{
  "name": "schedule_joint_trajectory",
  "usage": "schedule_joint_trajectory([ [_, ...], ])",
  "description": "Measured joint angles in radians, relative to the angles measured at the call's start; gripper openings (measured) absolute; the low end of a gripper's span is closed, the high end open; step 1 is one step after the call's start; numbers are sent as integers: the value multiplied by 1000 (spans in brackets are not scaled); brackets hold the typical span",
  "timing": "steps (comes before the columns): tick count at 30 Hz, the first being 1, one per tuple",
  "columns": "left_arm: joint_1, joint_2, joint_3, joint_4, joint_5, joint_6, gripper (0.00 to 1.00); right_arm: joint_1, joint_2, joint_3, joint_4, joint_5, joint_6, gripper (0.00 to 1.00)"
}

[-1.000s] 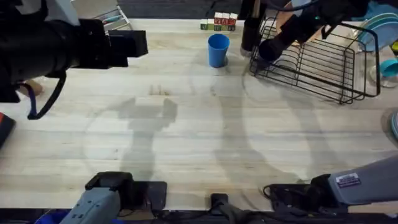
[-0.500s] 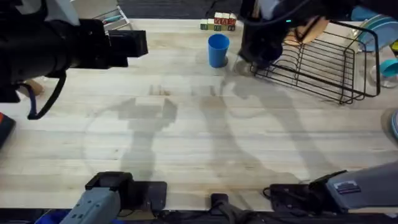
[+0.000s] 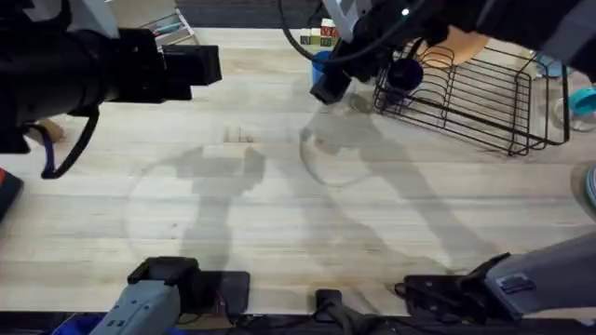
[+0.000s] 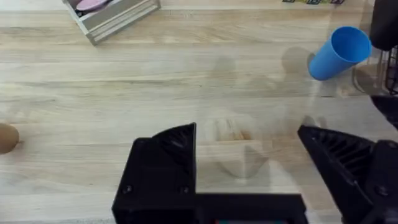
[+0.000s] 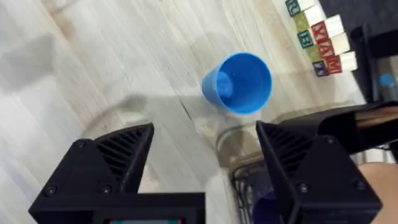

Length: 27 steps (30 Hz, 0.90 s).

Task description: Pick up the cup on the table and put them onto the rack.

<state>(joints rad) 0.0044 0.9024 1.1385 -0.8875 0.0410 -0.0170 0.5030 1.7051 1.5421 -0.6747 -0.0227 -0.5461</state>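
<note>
Your right gripper (image 5: 205, 168) hung over the table with jaws spread wide and empty, the bright blue cup (image 5: 239, 83) standing upright just ahead of them, near the rack (image 3: 484, 98). A dark cup (image 3: 406, 73) already sat in the rack's near corner. Your left gripper (image 4: 249, 165), equally open and empty, waited well apart from the blue cup. You would have done best to straddle the rim squarely before closing.

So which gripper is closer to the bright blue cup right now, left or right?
Right. The right gripper hangs open just above the bright blue cup, beside the rack. The left gripper is open too, well across the table from it.
</note>
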Motion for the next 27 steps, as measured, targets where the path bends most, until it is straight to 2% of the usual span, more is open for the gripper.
schedule_joint_trajectory([
  [3, 0, 0, 0, 0, 0, 0, 993, 0, 15, 0, 34, 0, 82, 996],
  [7, 0, 0, 0, 0, 0, 0, 993, -13, 16, 0, 78, 0, 271, 994],
  [15, 0, 0, 0, 0, 0, 0, 994, -107, 16, 0, 154, 0, 588, 996],
  [27, 0, 0, 0, 0, 0, 0, 993, -107, 17, 0, 128, 11, 696, 995],
])
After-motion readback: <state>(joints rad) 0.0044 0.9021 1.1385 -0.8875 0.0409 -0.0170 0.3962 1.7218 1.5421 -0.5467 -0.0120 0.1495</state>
